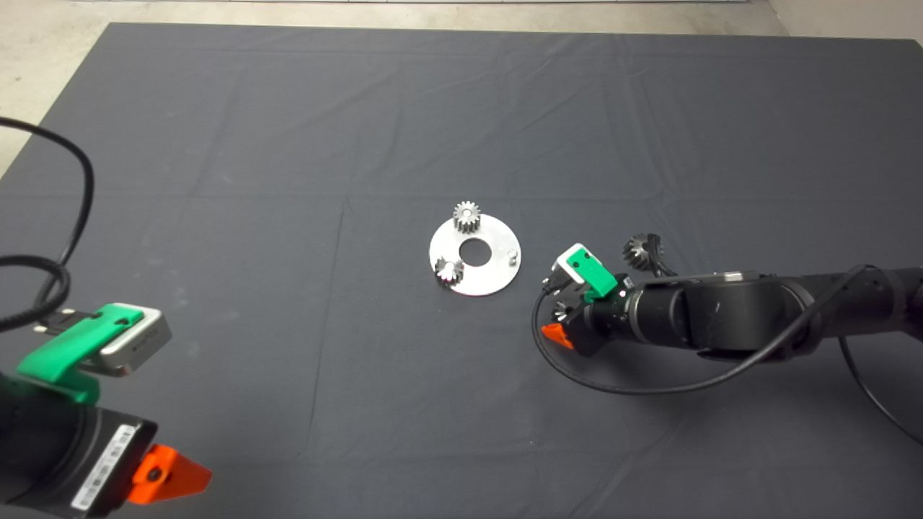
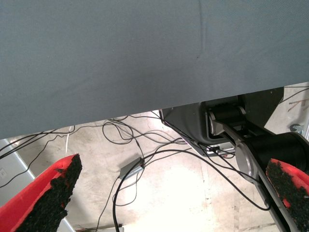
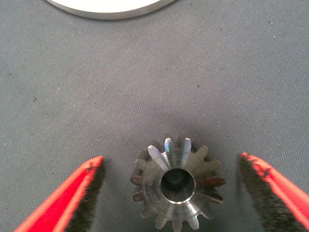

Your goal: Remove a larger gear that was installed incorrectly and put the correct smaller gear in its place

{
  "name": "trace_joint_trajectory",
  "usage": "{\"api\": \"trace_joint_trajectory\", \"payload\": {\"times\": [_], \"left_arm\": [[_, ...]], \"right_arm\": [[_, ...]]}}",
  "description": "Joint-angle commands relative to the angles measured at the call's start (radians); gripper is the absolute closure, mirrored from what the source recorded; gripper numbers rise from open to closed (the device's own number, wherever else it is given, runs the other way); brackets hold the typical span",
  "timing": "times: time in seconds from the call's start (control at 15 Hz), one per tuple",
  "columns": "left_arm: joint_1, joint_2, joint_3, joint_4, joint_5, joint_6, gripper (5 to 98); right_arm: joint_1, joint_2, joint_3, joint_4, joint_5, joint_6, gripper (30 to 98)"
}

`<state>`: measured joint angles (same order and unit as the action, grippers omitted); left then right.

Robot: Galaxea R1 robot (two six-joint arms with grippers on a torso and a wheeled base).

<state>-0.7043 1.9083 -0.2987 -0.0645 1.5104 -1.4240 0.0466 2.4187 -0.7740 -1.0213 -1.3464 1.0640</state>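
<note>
The smaller gear [image 3: 176,186], grey steel and slightly conical, lies flat on the mat between the spread fingers of my right gripper [image 3: 171,158]. Neither pad touches it. In the head view this gripper [image 1: 561,318] is low over the mat, just right of the round silver plate [image 1: 497,277], with the gear [image 1: 561,311] partly hidden under it. The larger gear [image 1: 642,250], dark-faced, lies on the mat behind the right arm. The plate carries two small bright silver gears [image 1: 467,216] [image 1: 448,271] and a bare pin [image 1: 513,254]. My left gripper [image 1: 162,472] is parked at the lower left, open and empty.
The plate's edge [image 3: 111,9] shows just beyond the smaller gear. A black cable [image 1: 613,386] loops on the mat under the right arm. The left wrist view shows the mat's edge [image 2: 145,104], with floor cables and the robot base beyond.
</note>
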Motion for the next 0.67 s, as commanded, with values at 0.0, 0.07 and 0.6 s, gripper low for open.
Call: {"api": "trace_joint_trajectory", "payload": {"times": [0.0, 0.07, 0.6], "left_arm": [[-0.006, -0.004, 0.018, -0.02, 0.003, -0.001, 5.4], [-0.006, -0.004, 0.018, -0.02, 0.004, -0.001, 5.4], [-0.006, -0.005, 0.018, -0.02, 0.004, -0.001, 5.4]], "right_arm": [[0.005, -0.003, -0.002, -0.029, 0.001, 0.007, 56.0], [0.0, -0.003, -0.002, -0.03, 0.001, 0.007, 58.0], [-0.008, -0.005, -0.002, -0.031, 0.001, 0.005, 67.9]]}}
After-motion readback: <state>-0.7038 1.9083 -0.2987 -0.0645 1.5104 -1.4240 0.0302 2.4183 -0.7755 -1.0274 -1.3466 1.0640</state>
